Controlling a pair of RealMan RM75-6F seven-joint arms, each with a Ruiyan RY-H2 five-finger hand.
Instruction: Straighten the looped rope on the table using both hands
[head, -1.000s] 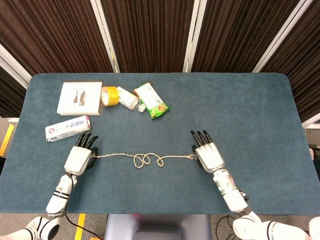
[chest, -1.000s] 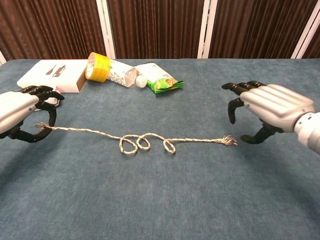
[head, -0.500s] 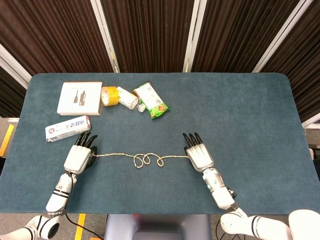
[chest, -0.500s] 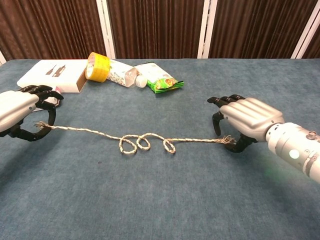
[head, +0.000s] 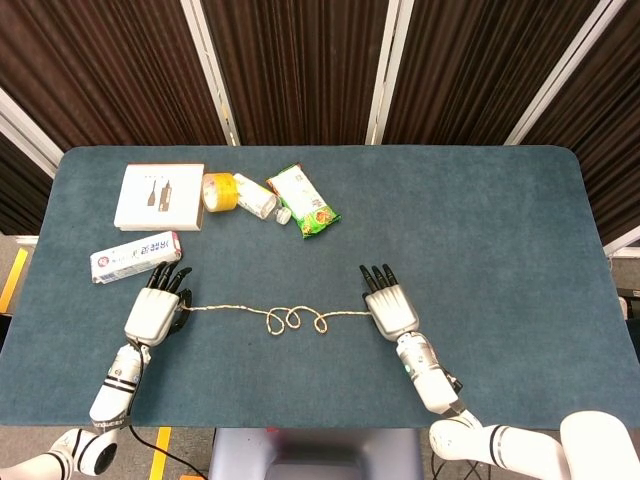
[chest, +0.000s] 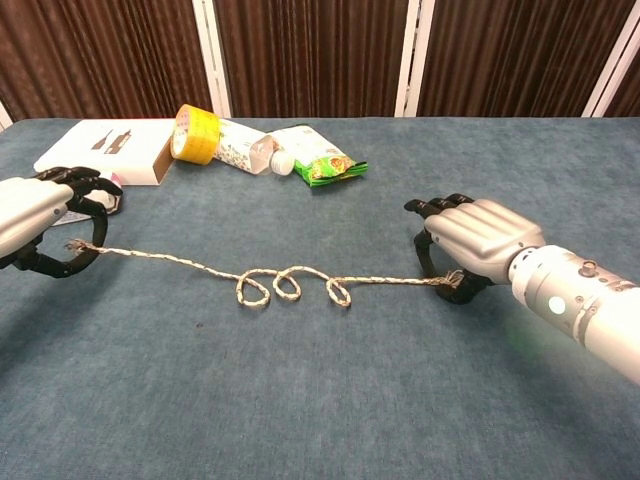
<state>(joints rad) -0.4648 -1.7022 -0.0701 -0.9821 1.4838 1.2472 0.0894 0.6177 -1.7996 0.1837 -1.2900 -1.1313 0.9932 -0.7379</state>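
A thin braided rope (head: 240, 309) lies across the blue table's front half, with three small loops (head: 297, 320) near its middle. In the chest view the rope (chest: 190, 262) runs from one hand to the other, and its loops (chest: 290, 288) lie flat on the cloth. My left hand (head: 152, 312) (chest: 40, 215) pinches the frayed left end between thumb and curled fingers. My right hand (head: 389, 309) (chest: 470, 245) sits over the right end, fingers curled down and thumb beneath, gripping it.
At the back left stand a white box (head: 159, 196), a yellow tape roll (head: 218, 191), a small bottle (head: 257, 197) and a green snack packet (head: 305, 201). A white carton (head: 135, 256) lies just beyond my left hand.
My right hand has moved left and down onto the rope's right end and closed on it. My left hand has shifted slightly left with its end.
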